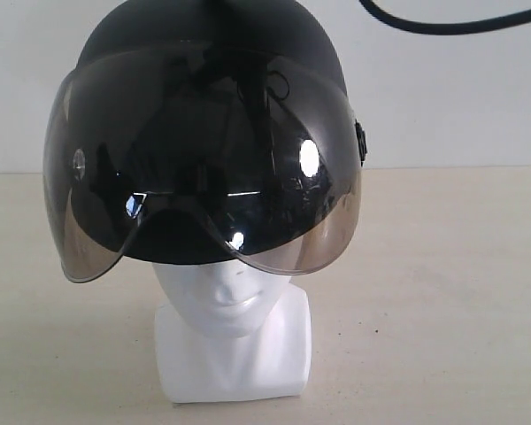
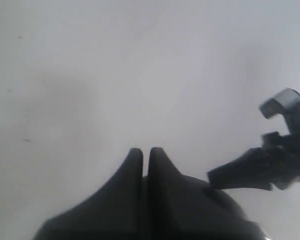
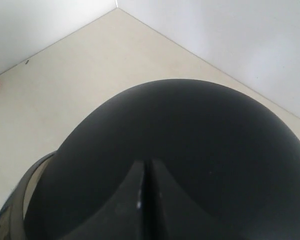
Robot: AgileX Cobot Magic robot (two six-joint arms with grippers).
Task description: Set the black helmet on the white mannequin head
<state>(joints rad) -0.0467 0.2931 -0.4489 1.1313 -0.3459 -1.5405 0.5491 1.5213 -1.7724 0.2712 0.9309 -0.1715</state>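
So the black helmet [image 1: 159,35] is on top of the white mannequin head [image 1: 234,305], shell over the crown and the smoky visor [image 1: 203,177] hanging down in front of the eyes and nose, with only the mouth, chin and neck block showing underneath. It looks done to me, but honestly not that secure. The helmet is way bigger than the head, and the visor's bottom edge dips lower on one side of the face than the other, so I'd guess it's sitting a bit crooked and loose, not seated square. The right gripper [image 3: 149,162] is right above the head, over the helmet's dome, fingers pressed together with just a thin slit and nothing in them. I can't tell if the tips touch the shell or just hover. The left gripper [image 2: 145,150] is closed up the same way, also empty, pointing at the wall [image 2: 140,60] behind the head; how close it is to the head isn't clear. The main risk I see is either gripper dragging or bumping the shell when it pulls off, which could spin the helmet, slide it off the slick head, or tip the whole head over on the table [image 1: 442,292], since that base looks small for such a top-heavy load.
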